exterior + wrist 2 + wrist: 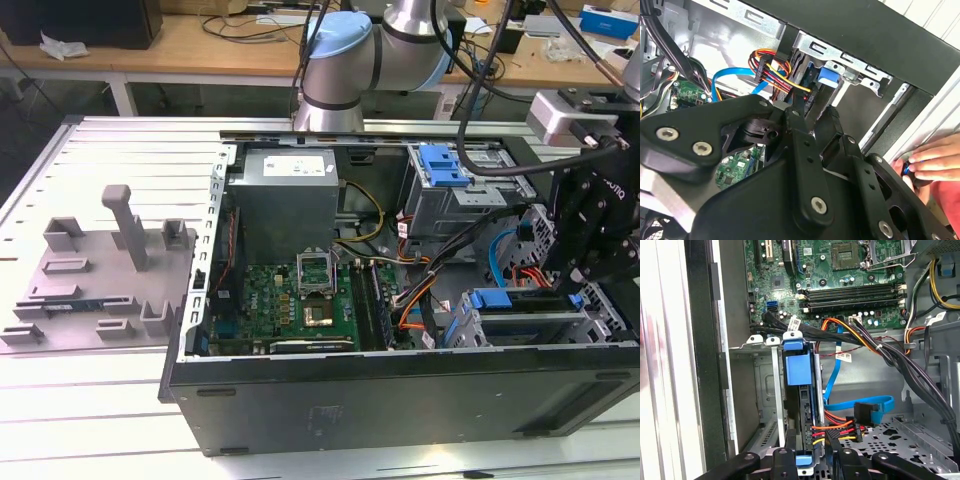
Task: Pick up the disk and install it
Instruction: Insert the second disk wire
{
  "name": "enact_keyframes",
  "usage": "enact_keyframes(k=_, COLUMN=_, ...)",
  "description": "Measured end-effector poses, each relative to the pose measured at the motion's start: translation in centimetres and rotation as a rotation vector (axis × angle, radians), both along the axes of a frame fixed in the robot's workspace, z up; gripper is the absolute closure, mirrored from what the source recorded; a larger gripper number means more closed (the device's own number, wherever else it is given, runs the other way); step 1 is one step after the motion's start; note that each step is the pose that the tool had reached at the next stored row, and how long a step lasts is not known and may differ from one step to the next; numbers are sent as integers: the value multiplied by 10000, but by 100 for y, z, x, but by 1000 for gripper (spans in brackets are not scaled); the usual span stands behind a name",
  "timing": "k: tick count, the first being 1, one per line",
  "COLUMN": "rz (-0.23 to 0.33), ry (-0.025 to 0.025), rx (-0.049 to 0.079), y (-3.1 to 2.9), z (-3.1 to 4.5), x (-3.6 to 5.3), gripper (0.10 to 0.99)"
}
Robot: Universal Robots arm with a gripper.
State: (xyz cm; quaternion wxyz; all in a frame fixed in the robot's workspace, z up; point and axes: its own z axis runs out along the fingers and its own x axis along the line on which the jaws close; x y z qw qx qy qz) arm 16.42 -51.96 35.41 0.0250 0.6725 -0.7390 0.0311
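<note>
Gripper: the black gripper (810, 460) hangs over the drive cage at the front corner of the open computer case (400, 400); in the first wrist view its two fingers stand either side of the blue end of the disk's carrier, close against it. I cannot tell whether they are clamped on it or just beside it.
Disk: the disk (801, 405) sits on edge inside the metal drive cage (767, 405), its blue carrier tab uppermost; in the exterior view its blue frame (510, 300) shows beside the arm.
Cables: a red, yellow and black power plug (837, 432) and a blue data cable (865, 407) lie just beside the disk.
Motherboard: the green board (310, 300) lies in the case floor, apart from the gripper.
Person: a hand (932, 162) holds a small dark object beyond the case's outer edge in the second wrist view.
</note>
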Motion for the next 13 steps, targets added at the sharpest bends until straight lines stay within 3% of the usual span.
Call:
enact_keyframes(k=3, rz=-1, ry=12, rx=-332, y=104, z=38, x=-1, gripper=722)
enact_keyframes(k=5, rz=-1, ry=35, rx=-735, y=241, z=183, x=7, gripper=722)
enact_keyframes(k=6, rz=-1, ry=53, rx=-953, y=317, z=199, x=7, gripper=722)
enact_keyframes(k=13, rz=-2, ry=73, rx=-1617, y=635, z=204, x=7, gripper=722)
